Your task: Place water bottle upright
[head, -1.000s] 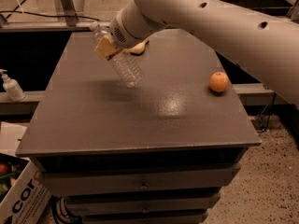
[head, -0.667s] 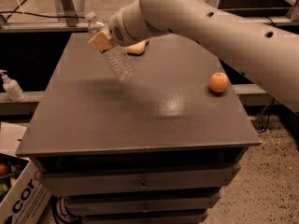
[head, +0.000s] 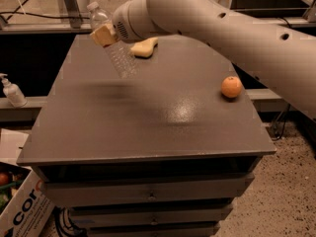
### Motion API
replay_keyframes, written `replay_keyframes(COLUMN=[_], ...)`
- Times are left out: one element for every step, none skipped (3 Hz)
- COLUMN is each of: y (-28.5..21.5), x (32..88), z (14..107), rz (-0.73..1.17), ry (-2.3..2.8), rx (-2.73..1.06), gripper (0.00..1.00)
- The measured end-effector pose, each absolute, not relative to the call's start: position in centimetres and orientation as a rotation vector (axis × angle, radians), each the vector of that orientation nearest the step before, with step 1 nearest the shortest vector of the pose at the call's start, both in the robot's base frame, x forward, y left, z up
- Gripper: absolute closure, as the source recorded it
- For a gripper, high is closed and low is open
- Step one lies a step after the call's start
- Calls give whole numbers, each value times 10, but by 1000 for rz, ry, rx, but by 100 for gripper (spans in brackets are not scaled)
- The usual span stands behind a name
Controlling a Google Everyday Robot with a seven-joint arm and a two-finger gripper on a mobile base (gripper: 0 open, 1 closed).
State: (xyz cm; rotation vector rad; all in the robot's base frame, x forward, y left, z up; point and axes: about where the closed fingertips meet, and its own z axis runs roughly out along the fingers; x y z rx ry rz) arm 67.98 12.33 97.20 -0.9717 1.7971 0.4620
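The water bottle (head: 114, 48) is a small clear ribbed plastic bottle with a white cap. It hangs in the air over the far left part of the grey table (head: 148, 117), tilted, cap up and to the left, base down and to the right. My gripper (head: 105, 33), with tan fingers (head: 103, 35), is shut on the bottle's upper part near the neck. The big white arm reaches in from the upper right. The bottle's label band is hidden by the fingers.
An orange (head: 231, 87) sits at the table's right side. A pale yellow object (head: 144, 47) lies at the far middle. A white pump dispenser bottle (head: 12, 91) stands on a ledge at the left. A cardboard box (head: 19, 206) sits on the floor at lower left.
My gripper has carried the bottle up and to the left, toward the table's far left corner. The bottle has stayed tilted in the grip.
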Motion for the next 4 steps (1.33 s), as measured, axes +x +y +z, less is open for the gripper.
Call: replay_keyframes(y=[122,133,144,151], x=[680,685,692,699], z=[969,970,971,973], rz=[510,602,682,734], ry=[1790,1732,1659,1579], rx=[-914,-838,-807,-821], gripper=[100,100,100,100])
